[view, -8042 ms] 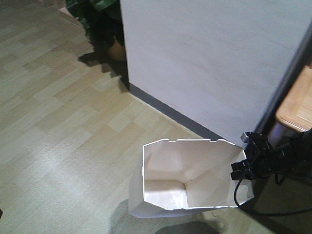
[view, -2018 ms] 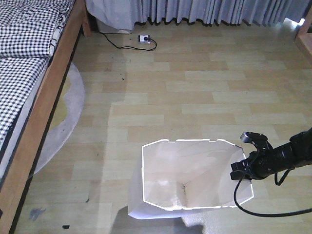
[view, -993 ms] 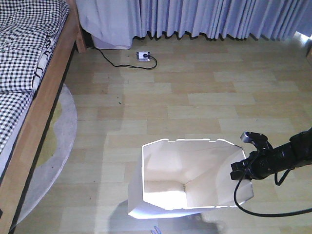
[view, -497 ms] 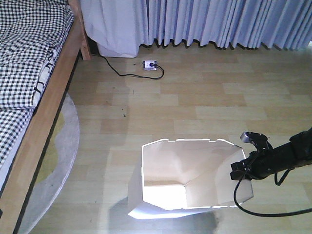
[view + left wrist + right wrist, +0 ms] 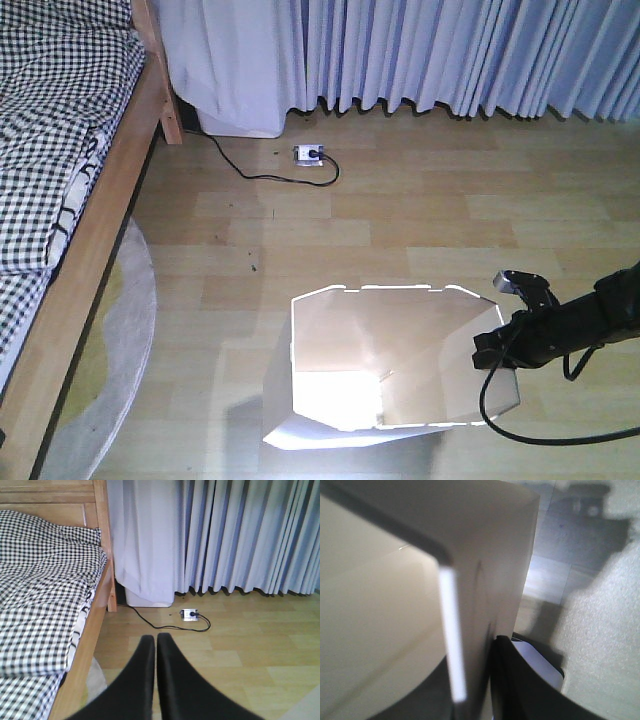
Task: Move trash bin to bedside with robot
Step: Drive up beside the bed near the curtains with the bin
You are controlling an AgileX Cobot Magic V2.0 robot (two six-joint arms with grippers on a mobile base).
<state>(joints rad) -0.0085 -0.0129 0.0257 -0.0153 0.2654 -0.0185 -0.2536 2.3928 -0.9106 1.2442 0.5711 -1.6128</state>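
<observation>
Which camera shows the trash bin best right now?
Exterior front-facing: the trash bin shows its whole rim and inside, right gripper at its right edge. Right wrist gives only a blurred close-up of its wall; left wrist shows none clearly.

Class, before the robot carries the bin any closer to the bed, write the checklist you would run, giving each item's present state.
1. Hold: right gripper clamps the trash bin at its rim: ok.
2. Spare arm: left gripper shut, holding nothing: ok.
3. Goal: bin beside the bed: not ok, open floor between.
4. Path: rug lies along the bed and might snag: not ok.
5. Power strip away from the bin: ok.
6. Bin's base off the floor: cannot tell.
</observation>
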